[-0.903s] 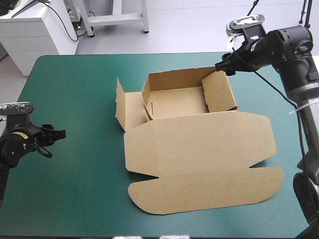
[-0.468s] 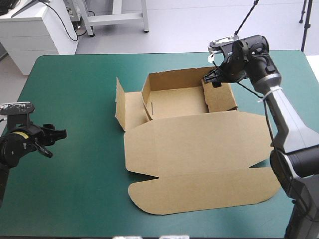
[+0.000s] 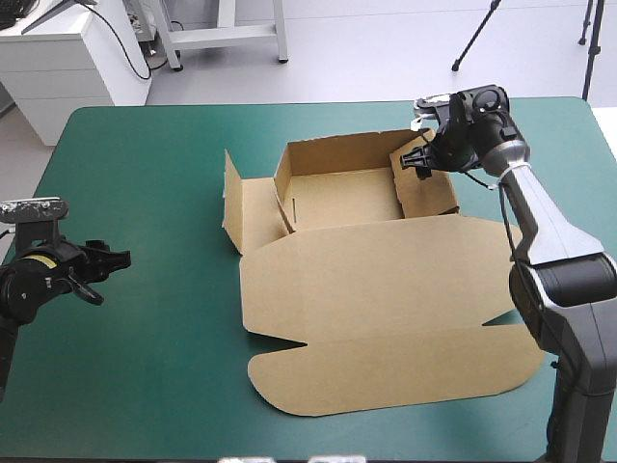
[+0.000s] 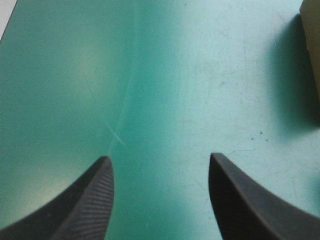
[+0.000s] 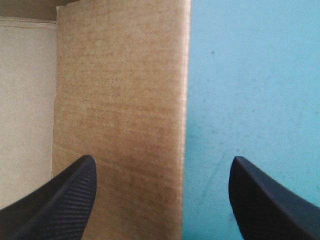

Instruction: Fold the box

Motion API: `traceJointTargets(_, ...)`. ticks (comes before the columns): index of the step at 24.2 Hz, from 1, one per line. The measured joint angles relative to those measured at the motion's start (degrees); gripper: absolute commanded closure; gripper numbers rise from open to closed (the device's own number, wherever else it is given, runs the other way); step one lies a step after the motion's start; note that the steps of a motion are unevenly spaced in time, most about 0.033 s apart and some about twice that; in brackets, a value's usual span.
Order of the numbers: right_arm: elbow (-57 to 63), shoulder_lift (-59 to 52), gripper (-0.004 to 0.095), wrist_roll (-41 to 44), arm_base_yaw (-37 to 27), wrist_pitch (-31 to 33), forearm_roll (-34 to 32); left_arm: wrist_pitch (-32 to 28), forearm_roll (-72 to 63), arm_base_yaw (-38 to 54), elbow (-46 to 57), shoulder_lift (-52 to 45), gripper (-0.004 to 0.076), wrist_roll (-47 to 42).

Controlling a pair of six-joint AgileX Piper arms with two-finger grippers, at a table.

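Wrist views confirm spread fingers (image 5: 65,200): right gripper (image 5: 162,162) above the box (image 5: 120,100) wall at 2 o'clock, left gripper (image 4: 160,159) over teal-green cover (image 4: 165,75) at 9 o'clock

right pincer (image 3: 417,162) has swung over the box's (image 3: 337,185) right wall.

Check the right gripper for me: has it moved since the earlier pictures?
Yes. The right gripper, earlier beyond the box's far right corner, has come in toward the box's middle and now hangs open over its right wall.

High view overhead; right wrist close over box (image 5: 120,125); both share it.
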Motion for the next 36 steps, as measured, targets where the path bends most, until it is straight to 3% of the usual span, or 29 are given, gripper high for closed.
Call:
traceJointTargets(2,-0.05,1.0,0.0227,0.0,-0.06,0.18,1.0,0.0,-0.14,0.0,0.0,0.0,0.0322,0.06)
traceJointTargets(4,-0.05,1.88,0.0319,-0.11,-0.06,0.3,1.84,0.0,-0.19,0.0,0.0,0.0,0.0323,0.44)
traceJointTargets(7,-0.17,2.57,0.0651,-0.42,-0.01,0.29,2.0,0.0,-0.63,0.0,0.0,0.0,0.0323,0.86)
traceJointTargets(9,-0.49,3.3,0.0821,-1.06,-0.01,0.41,2.11,0.0,-1.07,0.0,0.0,0.0,0.0322,1.02)
traceJointTargets(11,-0.62,3.88,0.0928,-1.06,-0.07,0.31,1.52,0.06,-1.19,0.0,0.0,0.0,0.0322,1.3)
traceJointTargets(26,-2.33,-1.99,0.0931,-0.41,-3.47,3.43,6.95,0.19,-1.25,0.0,0.0,0.0,0.0323,1.49)
traceJointTargets(36,-2.71,-8.71,0.0931,-4.37,-10.8,3.61,17.35,-1.44,-1.37,0.0,0.0,0.66,0.0322,1.49)
